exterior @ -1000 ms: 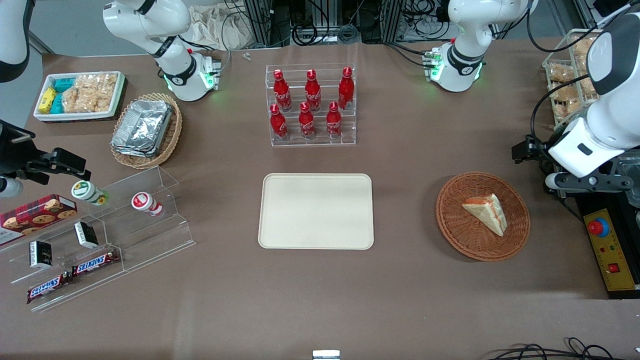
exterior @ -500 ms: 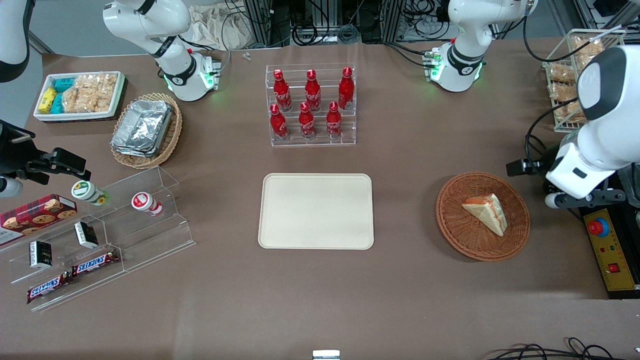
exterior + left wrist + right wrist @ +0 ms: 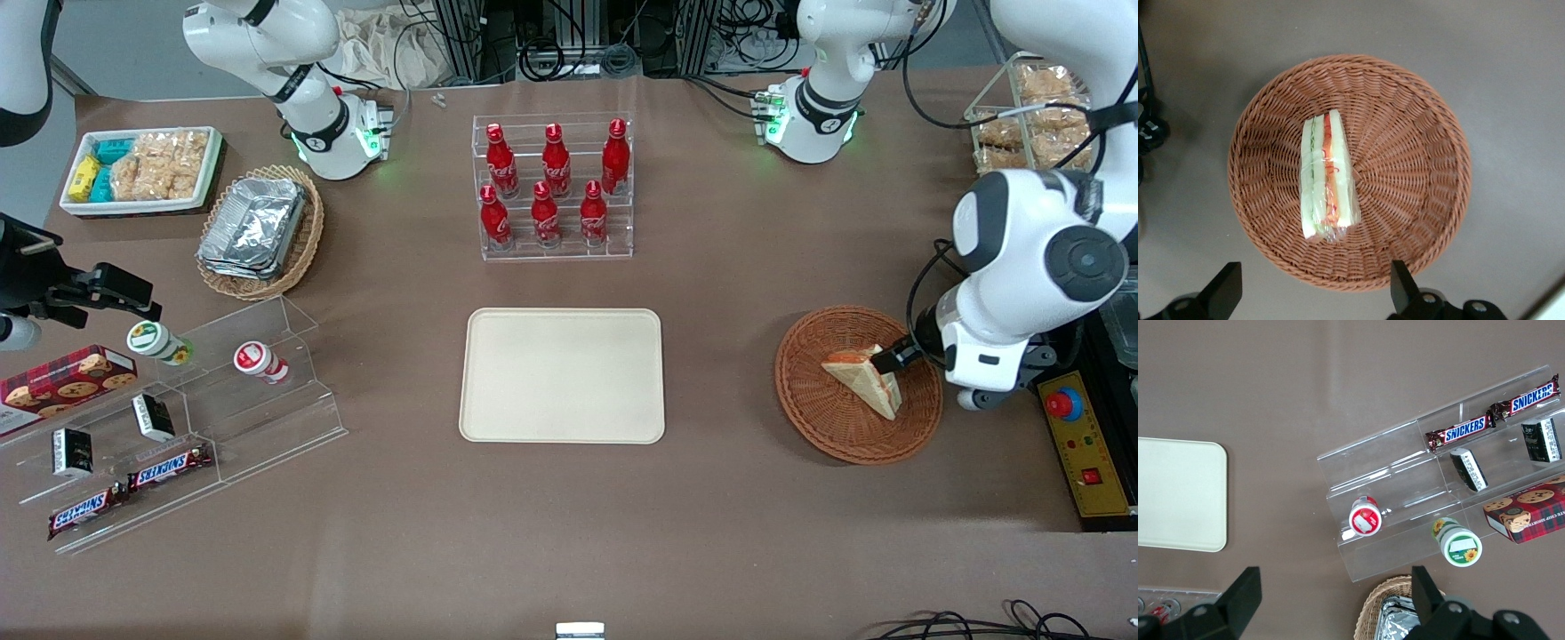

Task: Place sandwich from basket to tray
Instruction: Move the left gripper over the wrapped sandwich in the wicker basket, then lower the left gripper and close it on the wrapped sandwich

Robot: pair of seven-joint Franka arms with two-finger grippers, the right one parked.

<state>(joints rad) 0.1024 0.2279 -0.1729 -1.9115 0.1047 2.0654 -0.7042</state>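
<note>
**A:** Where is your gripper [image 3: 1313, 293] right now?

**B:** You have it above the basket [image 3: 836, 427], at the working arm's end of the table. In the wrist view your two fingertips [image 3: 1223, 288] stand wide apart, with nothing between them, and the basket [image 3: 1418, 140] lies below them.

**A:** And the sandwich [image 3: 858, 380]?

**B:** You can see it lying in the basket, near the middle, one bread edge up so the orange-red and green layers show in the wrist view [image 3: 1327, 177]. Nothing is touching it that you can make out.

**A:** The tray [image 3: 562, 374]?

**B:** It sits flat on the table, well apart from the basket, nearer the front camera than the red bottles [image 3: 553, 185].
</note>
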